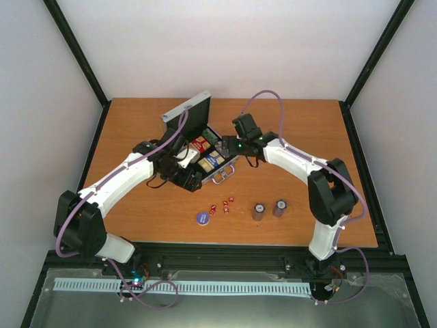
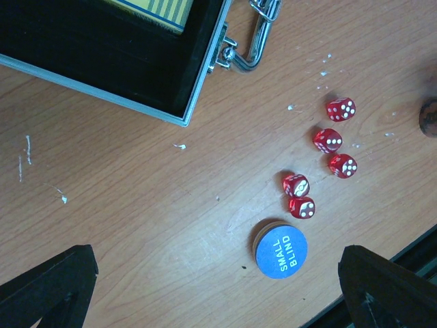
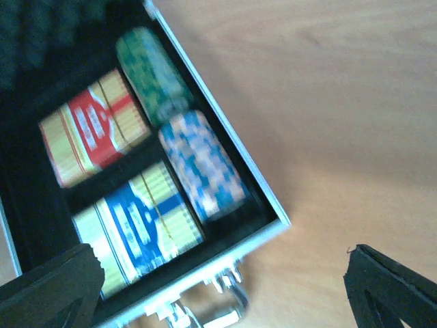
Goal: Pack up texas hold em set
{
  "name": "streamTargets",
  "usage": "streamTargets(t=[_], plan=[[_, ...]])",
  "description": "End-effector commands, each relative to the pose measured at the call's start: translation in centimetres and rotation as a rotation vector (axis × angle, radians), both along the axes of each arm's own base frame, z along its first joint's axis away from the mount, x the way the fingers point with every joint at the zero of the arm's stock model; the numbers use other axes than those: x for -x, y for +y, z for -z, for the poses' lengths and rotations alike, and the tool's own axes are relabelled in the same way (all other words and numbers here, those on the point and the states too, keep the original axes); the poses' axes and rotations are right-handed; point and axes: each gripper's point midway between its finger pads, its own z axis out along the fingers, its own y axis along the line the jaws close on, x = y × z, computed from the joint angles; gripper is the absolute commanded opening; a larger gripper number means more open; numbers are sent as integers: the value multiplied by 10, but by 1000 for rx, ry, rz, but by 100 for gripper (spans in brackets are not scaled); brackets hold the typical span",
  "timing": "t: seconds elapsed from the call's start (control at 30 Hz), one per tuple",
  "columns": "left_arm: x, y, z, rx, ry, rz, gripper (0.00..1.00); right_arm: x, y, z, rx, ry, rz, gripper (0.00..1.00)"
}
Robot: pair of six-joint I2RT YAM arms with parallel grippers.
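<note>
A: Top view first. Where's the case?
B: Silver case (image 1: pixel 229 162) sits open mid-table (image 1: pixel 136 123), lid (image 1: pixel 188 111) tipped up on the far side, handle (image 1: pixel 223 175) on the side towards the arm bases. Left arm (image 1: pixel 116 179) reaches in over its near-left corner, right arm (image 1: pixel 300 162) over its right side. Can't tell the jaws from up here.
A: Loose pieces?
B: On the wood nearer the bases: blue disc (image 1: pixel 202 217), red dice (image 1: pixel 224 203) just right of it, then two grey chip stacks (image 1: pixel 259 211) upright, side by side, further right. All outside the case.
A: Left wrist view.
B: Left gripper (image 2: pixel 218 294) hangs above bare wood, jaws spread wide, nothing between them. The disc reads SMALL BLIND and lies ahead of the gap, nearer one finger than the other. Five dice sit in a loose cluster just beyond it. A corner of the case and the handle show at the top edge.
A: Right wrist view.
B: Picture a bit blurred. Right gripper (image 3: pixel 218 294) is over the handle end of the case, jaws wide, holding nothing. Inside: red card box (image 3: pixel 92 137) and blue-and-yellow card box (image 3: pixel 140 225) in neighbouring compartments. A green chip roll (image 3: pixel 153 75) and a blue-and-pale chip roll (image 3: pixel 201 164) lie end to end along the wall beside them
</note>
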Motion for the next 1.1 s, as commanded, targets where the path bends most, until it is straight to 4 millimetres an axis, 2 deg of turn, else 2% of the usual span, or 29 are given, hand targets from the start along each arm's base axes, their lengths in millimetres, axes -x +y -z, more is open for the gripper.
streamTargets(t=[0.0,0.1,0.2,0.4,0.5,0.67,0.93,0.97,1.07], plan=[[-7,-3,-20,41,-21,-55,100,76,-40,29,293,217,-106,96],[-5,-2,-19,50,9,-113,100,127,-55,39,371,294,-167,93],[3,2,-15,48,59,-188,100,168,-68,39,397,332,-180,92],[19,-1,-19,159,80,-261,100,213,-90,41,382,387,-166,89],[28,3,-16,165,83,-272,100,226,-95,51,377,419,-180,88],[38,12,-14,142,80,-280,100,235,-92,64,374,452,-212,86],[40,15,-16,145,70,-294,100,239,-87,78,365,478,-233,73],[40,15,-17,143,69,-295,100,240,-87,80,365,483,-235,67],[40,19,-17,125,62,-300,100,241,-87,82,362,490,-235,35]])
